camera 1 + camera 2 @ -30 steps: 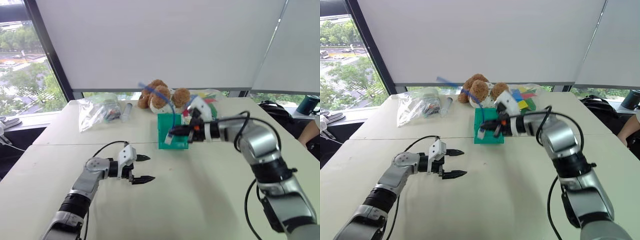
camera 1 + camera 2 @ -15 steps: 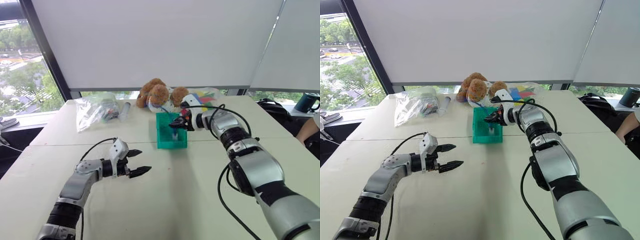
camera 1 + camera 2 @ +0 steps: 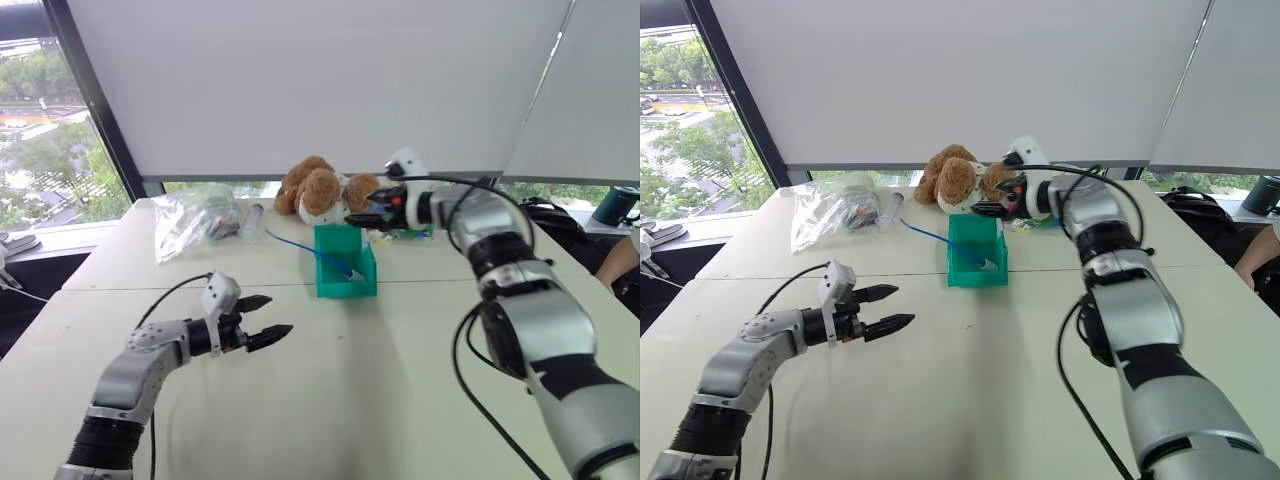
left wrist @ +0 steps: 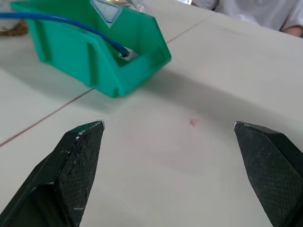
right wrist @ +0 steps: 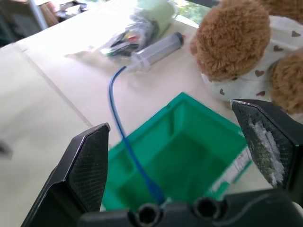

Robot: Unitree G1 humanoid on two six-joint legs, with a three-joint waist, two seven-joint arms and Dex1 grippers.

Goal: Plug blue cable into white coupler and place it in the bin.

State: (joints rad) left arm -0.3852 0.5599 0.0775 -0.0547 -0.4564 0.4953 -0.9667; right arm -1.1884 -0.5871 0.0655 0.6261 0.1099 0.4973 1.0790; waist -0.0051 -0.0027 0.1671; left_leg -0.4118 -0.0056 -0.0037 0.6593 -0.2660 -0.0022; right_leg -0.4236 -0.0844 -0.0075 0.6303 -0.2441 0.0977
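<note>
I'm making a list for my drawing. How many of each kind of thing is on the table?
Green bin: 1
Blue cable: 1
Teddy bear: 1
Clear bag: 1
Syringe: 1
Colourful packet behind the bin: 1
Total: 6

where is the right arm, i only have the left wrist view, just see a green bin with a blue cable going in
Observer: The right gripper hangs above the back wall of the bin, fingers open and holding nothing.
Operator: ok and where does the cable's other end go
Observer: The blue cable runs out over the bin's side and ends in the air above the table, near a syringe and a clear bag.
Operator: anything behind the bin
Observer: A brown teddy bear lies right behind it.
</note>
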